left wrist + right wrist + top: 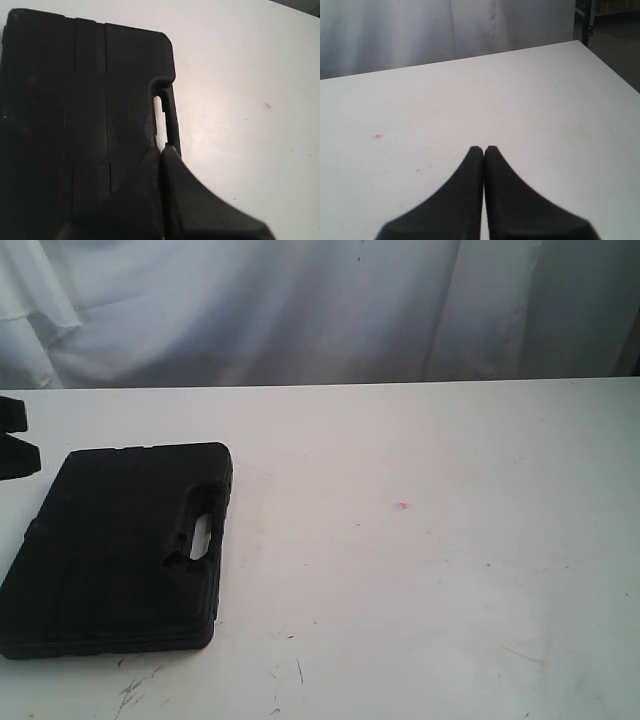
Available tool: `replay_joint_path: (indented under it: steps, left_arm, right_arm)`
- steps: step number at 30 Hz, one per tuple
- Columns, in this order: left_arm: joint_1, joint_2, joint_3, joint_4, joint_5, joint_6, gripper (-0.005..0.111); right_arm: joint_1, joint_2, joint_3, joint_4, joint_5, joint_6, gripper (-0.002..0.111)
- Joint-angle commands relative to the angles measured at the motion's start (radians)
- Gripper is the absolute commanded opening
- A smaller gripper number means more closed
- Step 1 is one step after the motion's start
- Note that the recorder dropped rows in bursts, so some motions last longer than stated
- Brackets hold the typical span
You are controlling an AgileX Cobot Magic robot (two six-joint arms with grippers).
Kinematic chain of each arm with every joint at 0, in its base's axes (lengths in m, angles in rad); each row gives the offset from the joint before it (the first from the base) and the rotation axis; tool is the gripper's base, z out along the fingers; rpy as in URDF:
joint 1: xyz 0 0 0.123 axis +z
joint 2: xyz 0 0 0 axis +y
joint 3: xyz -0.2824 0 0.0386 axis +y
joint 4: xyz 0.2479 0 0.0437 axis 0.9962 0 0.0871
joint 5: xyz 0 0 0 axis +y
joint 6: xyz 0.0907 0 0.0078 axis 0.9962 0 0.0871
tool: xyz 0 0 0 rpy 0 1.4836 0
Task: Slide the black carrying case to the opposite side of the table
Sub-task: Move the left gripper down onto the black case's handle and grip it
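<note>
White table [450, 570] across nearly the whole exterior view, bare toward the right. At its left end, close to the near edge: black case [120, 550], lying flat, seemingly with the long axis running near to far and the handle edge turned right, toward the open stretch. Leaves the full width yet to cross, so probably the very start of the slide. Left gripper [161, 149] with fingers pressed together on nothing, tips well above the case, only lining up with the handle edge by one end of the slot [159, 107] in the wrist view; not touching. Right gripper [483, 148] likewise closed and empty, above bare table, well apart from the case. Makes the left arm plainly the nearer one; calls for a push or drag rightward, square to the long axis, past the pink spot [402, 506].
</note>
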Motion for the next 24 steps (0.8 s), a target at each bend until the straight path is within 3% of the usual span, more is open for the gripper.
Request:
replay_joint_path:
  steps: [1, 7, 11, 18, 20, 21, 24]
  left_arm:
    - [0.000, 0.101, -0.073, -0.041, 0.057, 0.056, 0.000]
    - [-0.070, 0.284, -0.245, 0.052, 0.139, -0.061, 0.000]
    - [-0.226, 0.425, -0.391, 0.300, 0.167, -0.286, 0.000]
    - [-0.380, 0.641, -0.545, 0.397, 0.203, -0.477, 0.001]
    - [-0.418, 0.711, -0.601, 0.484, 0.225, -0.567, 0.009]
    - [-0.435, 0.757, -0.630, 0.519, 0.225, -0.609, 0.019]
    - [-0.442, 0.817, -0.665, 0.517, 0.218, -0.630, 0.035]
  right_arm:
    - [-0.008, -0.005, 0.004, -0.010, -0.001, -0.002, 0.000]
    - [-0.008, -0.005, 0.004, -0.010, -0.001, -0.002, 0.000]
    - [-0.008, -0.005, 0.004, -0.010, -0.001, -0.002, 0.000]
    - [-0.008, -0.005, 0.004, -0.010, -0.001, -0.002, 0.000]
    - [-0.008, -0.005, 0.004, -0.010, -0.001, -0.002, 0.000]
    - [-0.008, -0.005, 0.004, -0.010, -0.001, -0.002, 0.000]
    - [-0.008, -0.005, 0.004, -0.010, -0.001, -0.002, 0.000]
